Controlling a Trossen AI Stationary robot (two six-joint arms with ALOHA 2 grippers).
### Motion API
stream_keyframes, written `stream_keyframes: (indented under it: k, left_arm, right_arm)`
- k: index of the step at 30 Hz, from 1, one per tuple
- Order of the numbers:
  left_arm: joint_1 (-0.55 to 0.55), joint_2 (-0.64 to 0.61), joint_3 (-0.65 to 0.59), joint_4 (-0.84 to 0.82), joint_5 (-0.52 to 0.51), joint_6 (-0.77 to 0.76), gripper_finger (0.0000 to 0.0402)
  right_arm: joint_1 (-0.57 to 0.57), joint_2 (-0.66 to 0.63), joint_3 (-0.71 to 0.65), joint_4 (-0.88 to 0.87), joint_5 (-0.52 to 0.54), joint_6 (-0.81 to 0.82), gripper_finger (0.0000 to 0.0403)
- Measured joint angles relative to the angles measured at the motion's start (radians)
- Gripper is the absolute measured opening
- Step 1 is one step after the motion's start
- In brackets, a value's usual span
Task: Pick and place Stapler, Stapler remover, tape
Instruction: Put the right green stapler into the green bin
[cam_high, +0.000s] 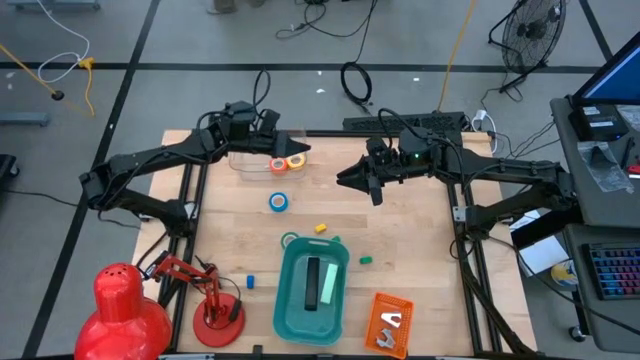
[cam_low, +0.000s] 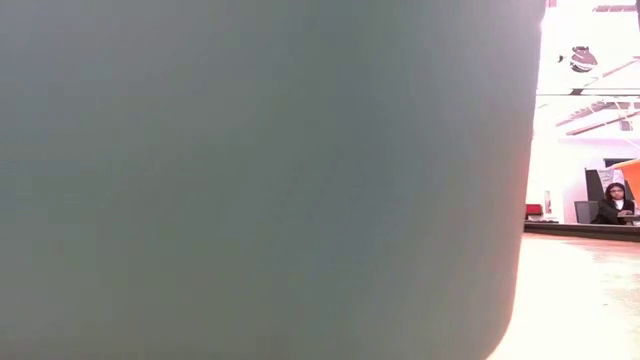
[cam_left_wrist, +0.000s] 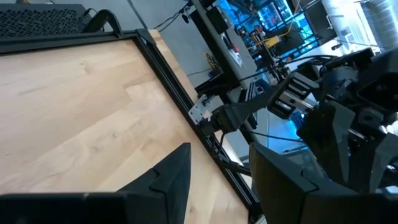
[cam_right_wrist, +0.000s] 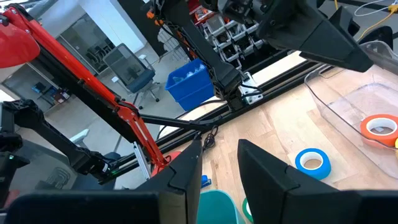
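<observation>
Looks like the tape step, with the blue roll next, judging by the layout. Orange tape (cam_high: 278, 165) and yellow tape (cam_high: 296, 159) sitting in the clear container (cam_high: 245, 162) at the far edge. Blue tape (cam_high: 278, 202) lying flat on the bare table (cam_high: 420, 230), just in front of that container. Green tape (cam_high: 289, 240) touching the far corner of the teal bin (cam_high: 282, 310), likely stapler (cam_high: 312, 283) inside the bin. Likely stapler remover (cam_high: 390, 322) in the orange tray (cam_high: 380, 300) near the front.

Left gripper (cam_high: 297, 150) over the container's right end, jaws apart, nothing between them. Right gripper (cam_high: 345, 178) hovering a little right of the blue roll, jaws partly apart, also empty.

Tips for the grab:
- Come straight down, one finger in the ring's hole and one outside.
- Spread the fingers a touch more first if pinching across the whole ring.
- Keep both arms from crowding at the container.
- Lift clear of the wall, then release low to avoid bouncing off the other rolls.
</observation>
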Motion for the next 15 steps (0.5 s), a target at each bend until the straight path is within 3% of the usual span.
stream_keyframes:
  k: [15]
  left_arm:
    - [-0.091,0.000,0.000,0.000,0.091,0.060,0.0163]
  right_arm:
    - [0.000,0.000,0.000,-0.002,-0.007,-0.003,0.0095]
